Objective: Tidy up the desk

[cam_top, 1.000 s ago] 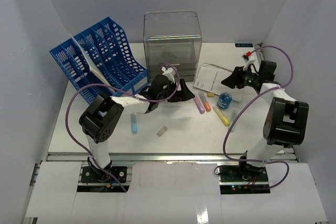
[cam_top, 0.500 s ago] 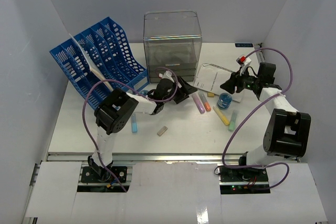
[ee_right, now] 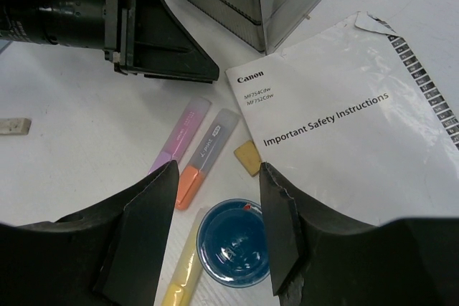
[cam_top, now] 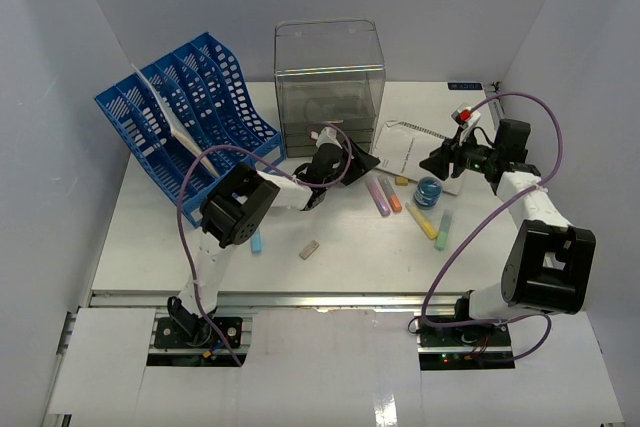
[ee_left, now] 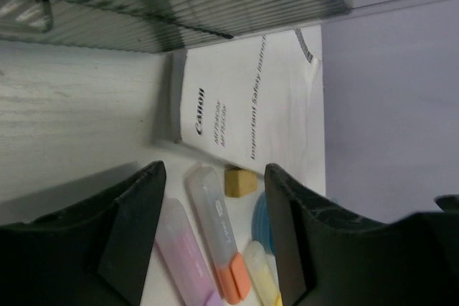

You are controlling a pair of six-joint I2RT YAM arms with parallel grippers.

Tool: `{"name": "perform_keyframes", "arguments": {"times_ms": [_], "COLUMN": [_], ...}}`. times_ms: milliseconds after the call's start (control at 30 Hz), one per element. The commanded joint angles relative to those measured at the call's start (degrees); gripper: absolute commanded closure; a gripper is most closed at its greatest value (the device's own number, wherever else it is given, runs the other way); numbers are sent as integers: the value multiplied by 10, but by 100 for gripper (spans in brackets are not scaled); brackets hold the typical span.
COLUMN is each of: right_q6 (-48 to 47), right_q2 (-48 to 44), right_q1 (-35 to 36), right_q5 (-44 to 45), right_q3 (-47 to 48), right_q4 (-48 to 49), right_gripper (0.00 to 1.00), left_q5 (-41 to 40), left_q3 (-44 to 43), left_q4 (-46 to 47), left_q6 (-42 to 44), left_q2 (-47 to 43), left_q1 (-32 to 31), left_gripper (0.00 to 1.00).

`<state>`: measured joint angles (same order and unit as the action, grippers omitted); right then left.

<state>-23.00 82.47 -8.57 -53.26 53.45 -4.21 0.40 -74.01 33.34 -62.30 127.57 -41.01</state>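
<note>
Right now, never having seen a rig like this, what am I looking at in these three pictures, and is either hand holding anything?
Two robot arms are bolted at the near edge of a white desk. The wide picture looks down from above and behind them. The other two come from a camera on each wrist, with its own dark fingers framing the view. On the desk lie a blue file rack, a clear drawer box, a Canon safety booklet, a round blue tub, several highlighters and a small eraser. The left hand is near the box's front; the right hand hovers near the tub. Both are open and hold nothing.
</note>
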Motion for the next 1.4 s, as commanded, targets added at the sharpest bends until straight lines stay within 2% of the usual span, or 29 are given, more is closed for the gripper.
{"name": "perform_keyframes", "arguments": {"times_ms": [0,133,600,1033,1133,1367], "right_q6": [-4,1,19,15,3,-58], "right_q2": [-30,-46,-99,-123,-122,-92], "right_q1": [-6,-6,-7,-8,-8,-6], "right_q5": [-22,-27,-33,-38,-38,-32], "right_q3": [-8,-13,-28,-42,-43,-29], "right_q4": [4,5,5,-1,-10,-59], "right_gripper": [45,45,45,44,44,44], "left_q5": [-24,-42,-105,-106,-106,-87], "left_q3": [-33,-37,-61,-63,-65,-61], "left_q4": [-10,-12,26,26,29,58], "left_q6": [9,4,-66,-81,-83,-81], "left_q2": [14,19,66,81,85,88], "left_q1": [3,0,-29,-30,-29,-29], "left_gripper": [35,37,54,64,69,91]}}
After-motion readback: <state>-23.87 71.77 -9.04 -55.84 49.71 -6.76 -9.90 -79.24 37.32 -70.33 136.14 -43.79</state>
